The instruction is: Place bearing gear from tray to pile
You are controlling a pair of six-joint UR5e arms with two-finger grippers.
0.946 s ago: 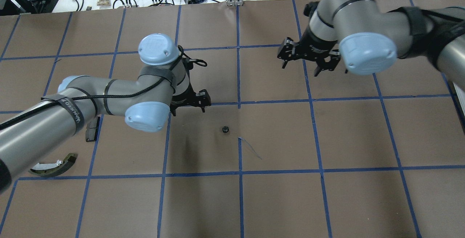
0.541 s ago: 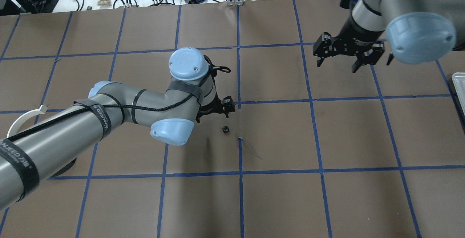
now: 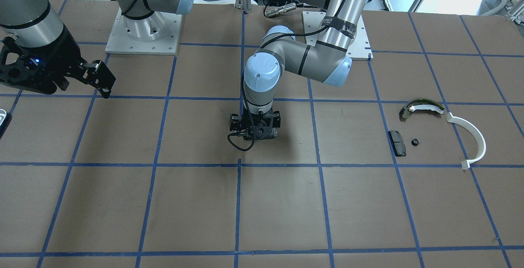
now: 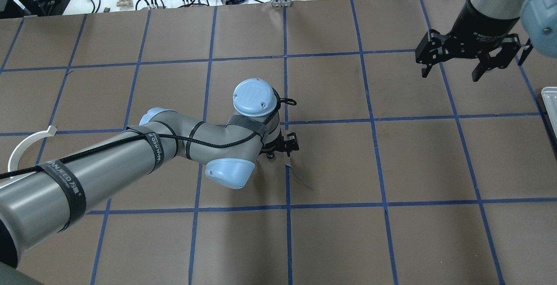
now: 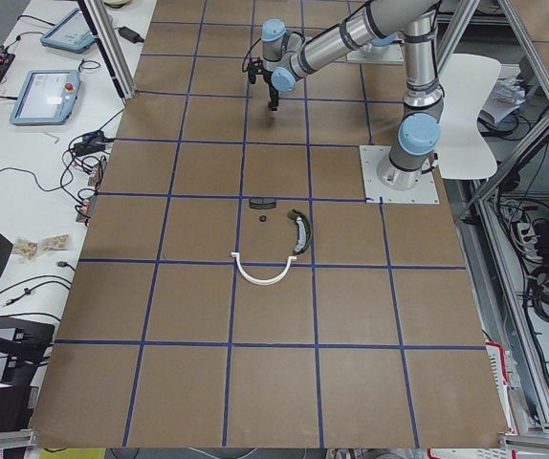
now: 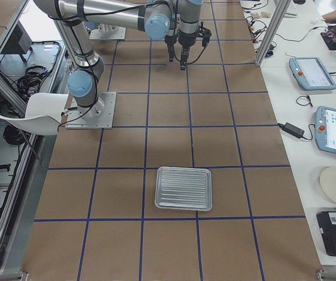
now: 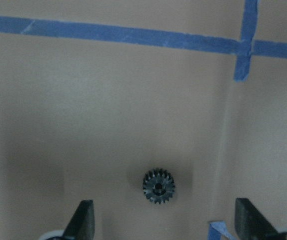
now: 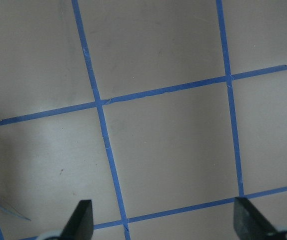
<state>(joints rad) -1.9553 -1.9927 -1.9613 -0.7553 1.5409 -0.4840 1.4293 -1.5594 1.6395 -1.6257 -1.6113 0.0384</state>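
The bearing gear [image 7: 158, 186], a small black toothed wheel, lies flat on the brown table near a blue tape crossing. My left gripper [image 7: 164, 220] is open and hovers right over it, jaws on either side and not touching. It also shows in the front view [image 3: 254, 131] and the overhead view [image 4: 285, 145], where the wrist hides the gear. My right gripper [image 4: 450, 69] is open and empty, far off over the table's right side. The pile holds an olive brake shoe [image 3: 421, 106], a white arc [image 3: 475, 137], a black pad [image 3: 397, 143] and another small black gear [image 3: 415, 141].
A silver ribbed tray [image 6: 184, 188] stands near the table's right end; only its edge [image 4: 549, 102] shows in the overhead view. Blue tape lines grid the table. Cables and devices lie on the white bench beyond the far edge.
My left arm has swung right and now covers the gear, which lay in the open before. My right arm has moved right, away from the centre. Both grippers stay open.
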